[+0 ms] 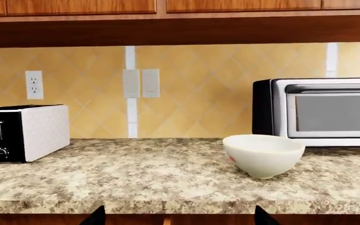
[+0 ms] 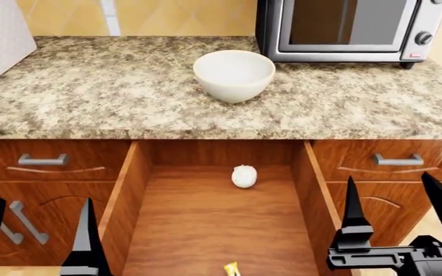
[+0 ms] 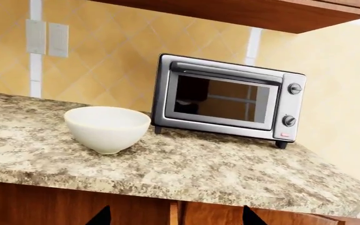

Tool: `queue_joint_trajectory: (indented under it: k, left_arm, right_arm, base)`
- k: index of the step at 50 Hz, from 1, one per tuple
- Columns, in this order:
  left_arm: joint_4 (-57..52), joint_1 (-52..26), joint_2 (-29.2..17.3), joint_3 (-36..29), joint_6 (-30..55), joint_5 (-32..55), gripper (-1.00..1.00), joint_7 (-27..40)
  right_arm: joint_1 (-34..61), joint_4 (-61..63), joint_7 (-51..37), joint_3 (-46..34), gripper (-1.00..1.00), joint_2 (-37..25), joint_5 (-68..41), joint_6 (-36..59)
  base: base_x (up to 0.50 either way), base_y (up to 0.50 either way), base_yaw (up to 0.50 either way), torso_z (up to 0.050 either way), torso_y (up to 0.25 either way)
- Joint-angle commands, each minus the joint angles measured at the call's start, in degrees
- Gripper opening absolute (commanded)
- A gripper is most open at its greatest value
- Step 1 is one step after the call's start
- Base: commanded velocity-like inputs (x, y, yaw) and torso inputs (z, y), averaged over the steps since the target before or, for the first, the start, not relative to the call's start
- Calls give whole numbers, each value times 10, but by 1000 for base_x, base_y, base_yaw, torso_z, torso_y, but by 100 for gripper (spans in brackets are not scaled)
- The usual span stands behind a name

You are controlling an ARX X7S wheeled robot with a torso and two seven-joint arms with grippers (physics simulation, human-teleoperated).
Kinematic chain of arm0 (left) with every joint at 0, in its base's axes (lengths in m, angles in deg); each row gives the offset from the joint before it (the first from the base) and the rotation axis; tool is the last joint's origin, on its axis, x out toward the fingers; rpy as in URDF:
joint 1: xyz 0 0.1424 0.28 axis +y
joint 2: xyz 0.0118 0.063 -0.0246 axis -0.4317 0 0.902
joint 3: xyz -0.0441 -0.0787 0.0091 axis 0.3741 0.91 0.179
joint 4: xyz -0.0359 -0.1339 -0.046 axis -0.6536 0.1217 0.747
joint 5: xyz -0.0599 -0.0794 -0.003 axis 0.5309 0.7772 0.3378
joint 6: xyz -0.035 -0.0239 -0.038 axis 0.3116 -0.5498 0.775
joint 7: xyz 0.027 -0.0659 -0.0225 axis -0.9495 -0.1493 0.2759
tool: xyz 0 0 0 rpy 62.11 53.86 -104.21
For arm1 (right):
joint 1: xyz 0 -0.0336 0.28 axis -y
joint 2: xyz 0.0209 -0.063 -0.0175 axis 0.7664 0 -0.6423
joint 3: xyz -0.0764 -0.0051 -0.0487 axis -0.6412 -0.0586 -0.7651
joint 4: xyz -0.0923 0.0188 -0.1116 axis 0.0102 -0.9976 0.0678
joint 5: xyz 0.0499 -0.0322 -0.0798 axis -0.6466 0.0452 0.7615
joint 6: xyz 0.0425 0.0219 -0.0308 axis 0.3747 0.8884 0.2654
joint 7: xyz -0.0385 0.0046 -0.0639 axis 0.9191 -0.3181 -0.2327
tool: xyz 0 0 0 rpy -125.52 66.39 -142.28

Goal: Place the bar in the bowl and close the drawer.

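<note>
**Granite counter, drawer hanging wide open, bar still down inside**

So the kitchen is showing a speckled granite countertop point(image 2: 113, 98) running under a tan tiled backsplash point(image 1: 198, 93), with wooden wall cabinets point(image 1: 167, 7) sitting above it. The bowl point(image 2: 234, 75) is sitting upright on the counter, just in front of the toaster oven point(image 2: 347, 29). A white toaster point(image 2: 2, 37) is standing well off to the left.

Below the counter edge, the drawer point(image 2: 213, 230) is hanging pulled out, right under the bowl. Something round and white is lying on the drawer floor near the back wall, well apart from the bowl. The bar, small and yellow point(image 2: 232, 268), is poking in at the near edge, partly cut off.

The left gripper point(image 2: 37, 238) is hovering low by the drawer's left side, fingers spread apart and gripping nothing. The right gripper point(image 2: 396, 201) is hanging beside the drawer's right wall, also spread wide and empty-handed. Narrower drawer fronts point(image 2: 48, 161) are flanking both sides.
</note>
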Motion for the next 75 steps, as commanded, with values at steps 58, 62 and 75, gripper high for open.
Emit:
queue_joint_trajectory:
  k: [58, 62, 75]
  left_arm:
    - [8, -173, -26, -168, -23, 34, 100, 28]
    - [8, -173, -27, -170, -25, 33, 100, 29]
    - [21, -178, -22, -171, -31, 46, 100, 18]
  right_arm:
    - [870, -187, 451, -430, 100, 359, -744, 250]
    - [854, -204, 466, -428, 100, 383, -756, 255]
    - [762, -228, 451, -439, 100, 454, -750, 222]
  base:
    - [37, -2, 0, 0, 0]
    - [0, 0, 0, 0, 0]
    - [0, 0, 0, 0, 0]
